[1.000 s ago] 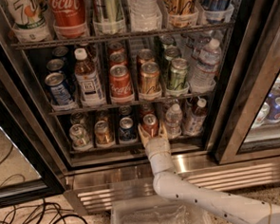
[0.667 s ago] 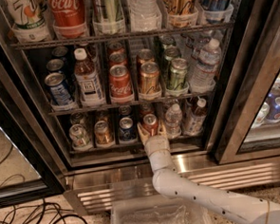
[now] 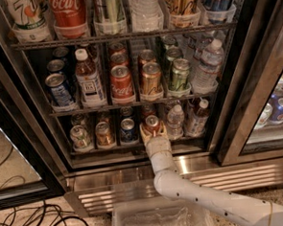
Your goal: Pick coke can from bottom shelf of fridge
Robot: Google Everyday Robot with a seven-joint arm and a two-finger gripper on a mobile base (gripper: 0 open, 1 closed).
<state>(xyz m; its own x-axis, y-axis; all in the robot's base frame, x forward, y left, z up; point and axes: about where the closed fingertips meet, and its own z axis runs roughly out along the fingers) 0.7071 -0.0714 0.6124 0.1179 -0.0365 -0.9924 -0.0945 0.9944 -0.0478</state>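
- The fridge [image 3: 255, 93] fills most of the frame, its door open; three wire racks of drinks are in view, above a ribbed steel base [image 3: 113, 196] across the lower part.
- The bottom shelf [image 3: 110, 148] is the lowest rack, just below the middle of the frame; its front rail runs left to right above the base.
- The coke can [image 3: 151, 122] stands upright at the front of the bottom shelf, near the centre of the frame; its silver top and part of its red body show.
- The gripper [image 3: 153, 129] is at the front edge of the bottom shelf, closing around the coke can; its pale fingers [image 3: 144, 133] are at the can's left and right sides, not yet gripping it.
- The white arm [image 3: 194, 193] rises from the lower right corner, crosses the steel base and ends at the gripper.
- Left of the coke can on the same rack stand a blue can [image 3: 128, 130], an orange can [image 3: 104, 134] and a silver can [image 3: 79, 137]; just to its right stands a small water bottle [image 3: 174, 121].
- On the rack above, a bold-script Coca-Cola can [image 3: 122, 82] and a gold can [image 3: 151, 79] stand side by side.
- A clear plastic bin [image 3: 138, 223] lies at the bottom centre, in front of the base.
- Black cables [image 3: 28, 222] trail over the floor at the lower left.
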